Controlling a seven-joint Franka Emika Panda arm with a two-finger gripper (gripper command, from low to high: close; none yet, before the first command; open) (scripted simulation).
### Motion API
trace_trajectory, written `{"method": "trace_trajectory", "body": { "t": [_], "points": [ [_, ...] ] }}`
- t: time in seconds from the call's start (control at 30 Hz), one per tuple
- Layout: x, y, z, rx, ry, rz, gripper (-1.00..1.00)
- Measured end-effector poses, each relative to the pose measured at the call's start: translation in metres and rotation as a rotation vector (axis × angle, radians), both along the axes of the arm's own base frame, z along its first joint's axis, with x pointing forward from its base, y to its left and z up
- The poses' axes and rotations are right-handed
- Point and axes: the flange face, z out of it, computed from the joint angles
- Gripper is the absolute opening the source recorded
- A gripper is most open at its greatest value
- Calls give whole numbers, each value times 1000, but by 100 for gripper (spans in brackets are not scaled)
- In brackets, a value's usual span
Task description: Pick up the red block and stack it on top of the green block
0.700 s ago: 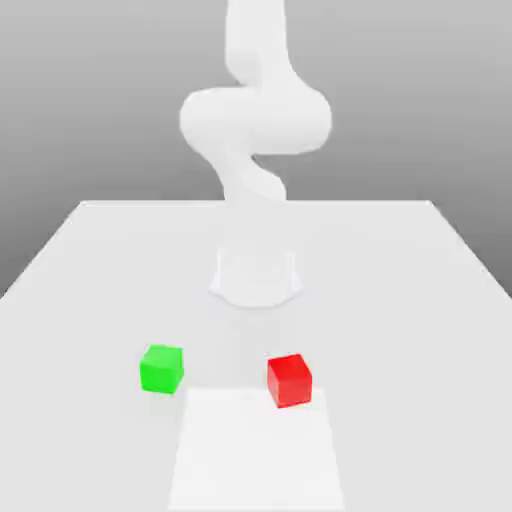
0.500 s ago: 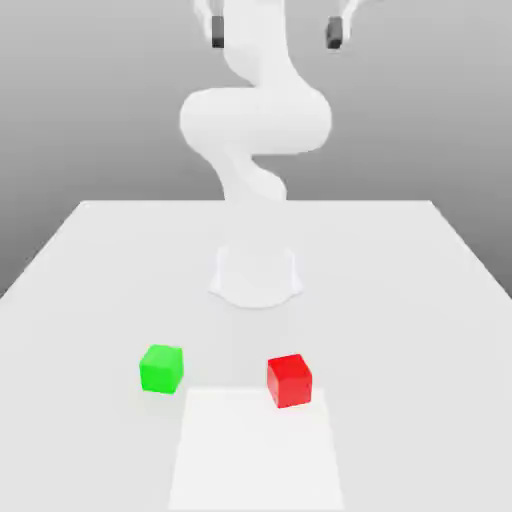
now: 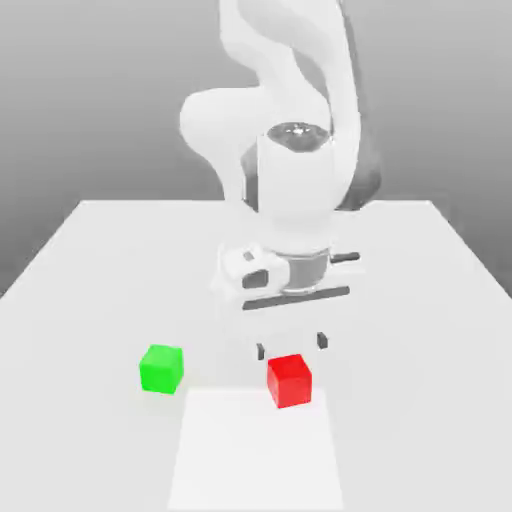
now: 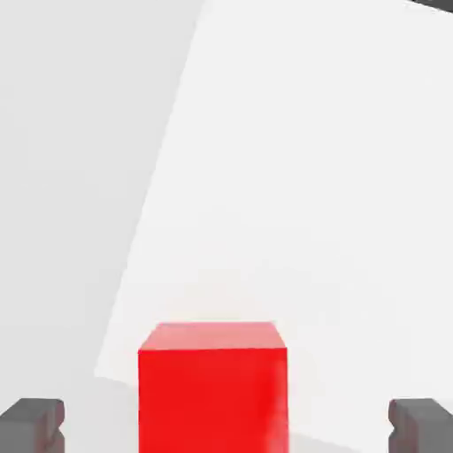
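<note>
With the jaws [image 3: 292,346] held wide open and nothing gripped, the red block [image 4: 212,398] is seen between the two fingertips [image 4: 32,426] in the hand view, with space left on either side. In the exterior view, the block is set at the far edge of the white patch [image 3: 256,450] on the counter [image 3: 80,300], and the green block [image 3: 161,369] is placed apart from it, off the patch, toward the exterior view's left.

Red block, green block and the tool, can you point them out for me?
Red block [image 3: 291,384]: exterior view, its front face.
Green block [image 3: 161,371]: exterior view, front face.
Tool [image 3: 291,346]: exterior view, midway between the fingertips.
</note>
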Motion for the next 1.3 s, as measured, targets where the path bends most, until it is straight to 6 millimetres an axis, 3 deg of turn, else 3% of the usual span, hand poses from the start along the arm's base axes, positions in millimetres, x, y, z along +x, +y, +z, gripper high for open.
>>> {"method": "trace_trajectory", "body": {
  "t": [0.1,0.13,0.37,0.63,0.73,0.93,1.23,1.3],
  "points": [
    [-2,0,-25,0,3,0,0],
    [-3,0,-30,0,3,0,-100],
    [-3,0,-31,0,4,0,-100],
    [-3,0,25,-1,4,0,-100],
    [-1,-22,39,-5,1,33,-100],
    [-5,-87,56,-14,-1,131,-100],
    [-39,-177,70,-5,4,281,-100],
    [-45,-186,65,10,2,304,-100]
  ]
}}
